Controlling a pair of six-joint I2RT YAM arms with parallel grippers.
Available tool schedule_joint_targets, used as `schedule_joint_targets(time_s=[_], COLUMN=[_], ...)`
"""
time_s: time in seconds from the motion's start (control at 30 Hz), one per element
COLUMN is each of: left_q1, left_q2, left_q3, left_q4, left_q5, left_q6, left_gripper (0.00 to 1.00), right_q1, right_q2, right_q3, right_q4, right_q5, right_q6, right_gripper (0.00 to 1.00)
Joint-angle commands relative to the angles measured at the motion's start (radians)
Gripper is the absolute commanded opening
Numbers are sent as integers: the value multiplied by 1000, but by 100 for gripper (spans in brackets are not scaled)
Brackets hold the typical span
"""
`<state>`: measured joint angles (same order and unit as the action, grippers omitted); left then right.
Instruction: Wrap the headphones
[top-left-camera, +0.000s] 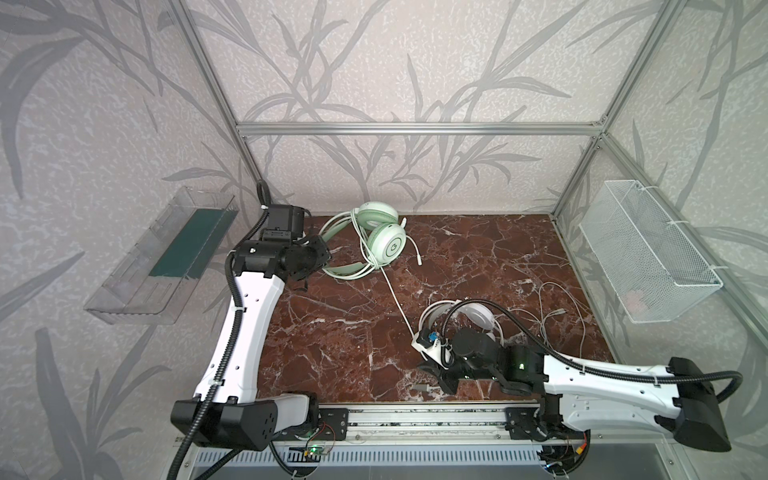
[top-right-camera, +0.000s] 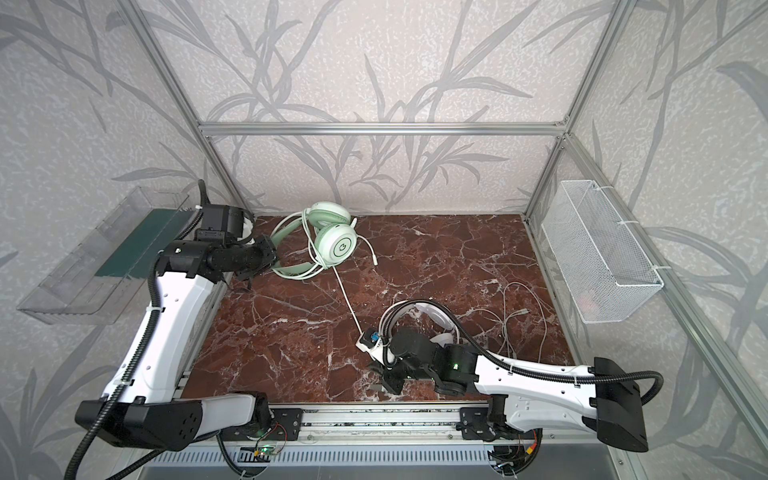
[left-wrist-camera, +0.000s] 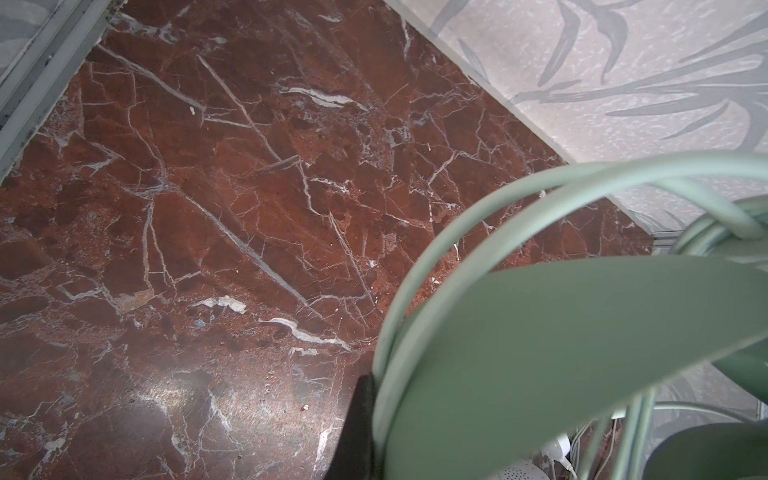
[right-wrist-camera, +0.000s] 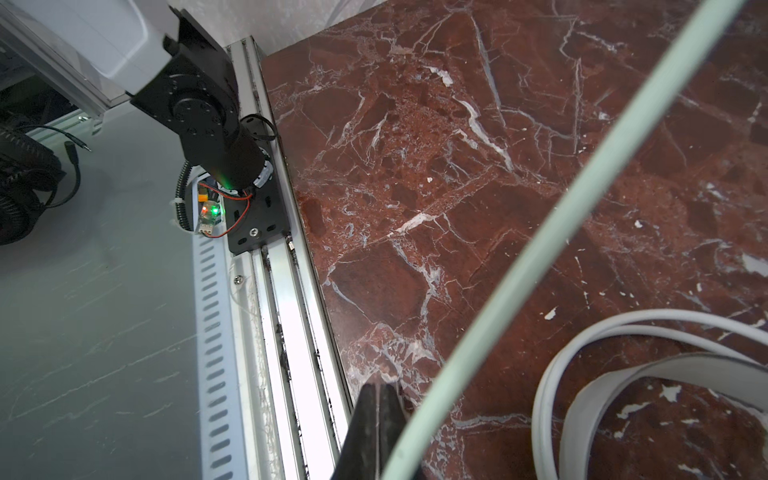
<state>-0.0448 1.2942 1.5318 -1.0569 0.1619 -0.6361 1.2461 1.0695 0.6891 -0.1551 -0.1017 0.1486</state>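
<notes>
At 11 o'clock on the marble table (top-left-camera: 478, 249), we see the left gripper (top-left-camera: 326, 262) clamped on the band of the mint-green headphones (top-left-camera: 384, 245), with some cord already looped round them. The right gripper (right-wrist-camera: 378, 411), at 5 o'clock, appears to pinch the mint cable (top-left-camera: 397, 305) taut. The white headphones (top-left-camera: 478, 316) beside it lie unwrapped, the white cable (top-left-camera: 552, 316) sprawled toward 3 o'clock.

1. tabletop (top-left-camera: 457, 249): polished red-brown marble look, glossy, white veins.
2. mint-green headphones (top-left-camera: 388, 245): smooth matt plastic.
3. right basket (top-left-camera: 648, 249): white wire mesh.
4. left tray (top-left-camera: 137, 286): clear glossy plastic.
5. frame rails (top-left-camera: 415, 129): bare silvery metal.
6. walls (top-left-camera: 415, 62): rough textured paper.
</notes>
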Motion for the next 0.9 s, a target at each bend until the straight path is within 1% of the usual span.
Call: schedule_joint_targets(time_s=[0.0, 0.07, 0.13, 0.17, 0.2, 0.23, 0.3, 0.33, 0.43, 0.53, 0.6, 0.7, 0.87], left_q1=[31, 33, 33, 33, 33, 33, 33, 33, 33, 29, 23, 7, -31], left_q2=[-17, -19, -18, -17, -18, -18, -8, 2, 19, 38, 52, 56, 45], left_q3=[0, -14, -19, -25, -30, -37, -43, -45, -67, -96, -114, -156, -219], left_q4=[198, 212, 211, 212, 214, 218, 218, 211, 222, 230, 226, 229, 226], left_q5=[-17, -13, -22, -28, -31, -37, -47, -52, -43, -27, -26, -25, -36], left_q6=[-103, -102, -95, -91, -90, -88, -80, -76, -83, -82, -75, -65, -33], left_gripper=[0, 0, 0, 0, 0, 0, 0, 0, 0, 0, 0, 0, 0], right_q1=[36, 46, 75, 77, 77, 79, 93, 111, 161, 184, 202, 228, 250], right_q2=[-34, -43, -69, -82, -90, -92, -79, -73, -59, -26, -4, 35, 118], right_q3=[23, 15, 56, 50, 21, 27, 102, 132, 202, 293, 353, 454, 585], right_q4=[-122, -90, -132, -136, -99, -100, -187, -211, -278, -380, -428, -511, -569], right_q5=[2, -9, -22, 4, 53, 72, 47, 56, 123, 168, 214, 316, 505], right_q6=[-62, -82, -113, -121, -127, -142, -156, -169, -228, -277, -321, -400, -597], right_gripper=[0, 0, 0, 0, 0, 0, 0, 0, 0, 0, 0, 0, 0])
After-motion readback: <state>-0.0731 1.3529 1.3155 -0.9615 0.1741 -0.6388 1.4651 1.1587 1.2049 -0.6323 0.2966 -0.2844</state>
